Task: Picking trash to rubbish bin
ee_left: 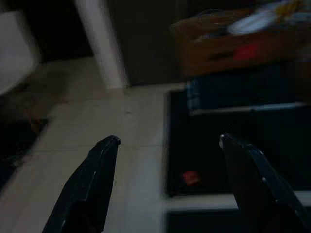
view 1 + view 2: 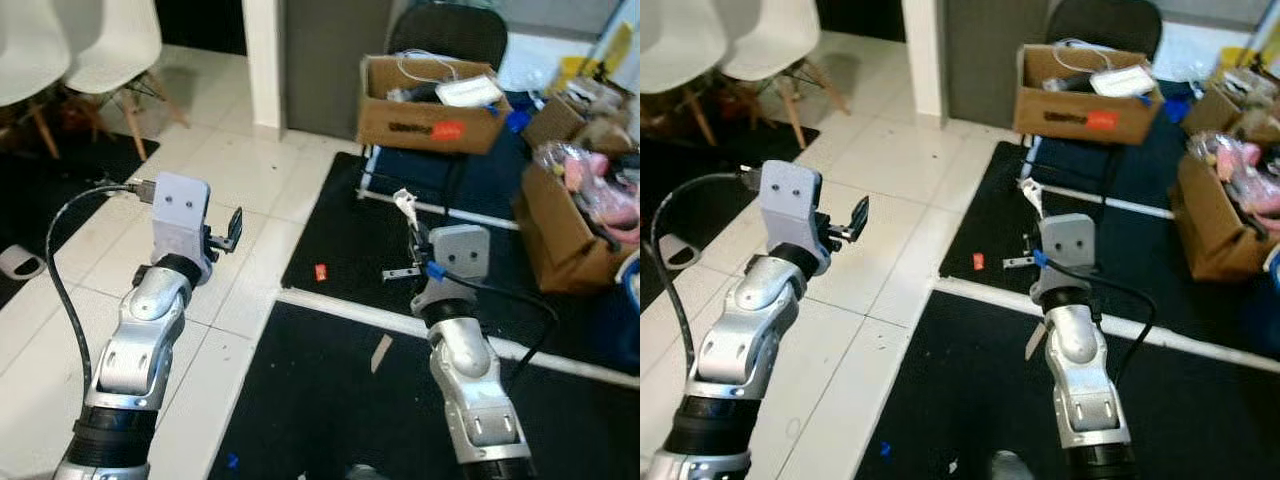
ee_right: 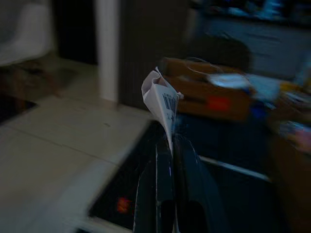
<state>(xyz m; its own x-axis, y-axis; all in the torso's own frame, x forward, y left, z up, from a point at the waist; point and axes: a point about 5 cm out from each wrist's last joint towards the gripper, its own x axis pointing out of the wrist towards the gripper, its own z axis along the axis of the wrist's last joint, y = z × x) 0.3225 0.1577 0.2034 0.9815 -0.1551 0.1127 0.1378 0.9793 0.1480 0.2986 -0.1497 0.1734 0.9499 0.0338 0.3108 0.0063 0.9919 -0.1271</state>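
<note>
Paper scrap (image 3: 163, 99), white with a printed barcode: pinched upright between the closed fingers of the right gripper (image 2: 410, 232), centre of frame, above a black mat (image 2: 350, 240). Left gripper (image 2: 230, 232): fingers spread wide, empty, left of centre over pale floor tiles (image 2: 240, 170). Small red scrap (image 2: 321, 272): on the mat. Cardboard box (image 2: 430, 115): upper centre.

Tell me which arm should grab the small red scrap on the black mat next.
Left. The left gripper is open and empty, while the right gripper is shut on a crumpled white paper. The red scrap lies between both arms.
</note>
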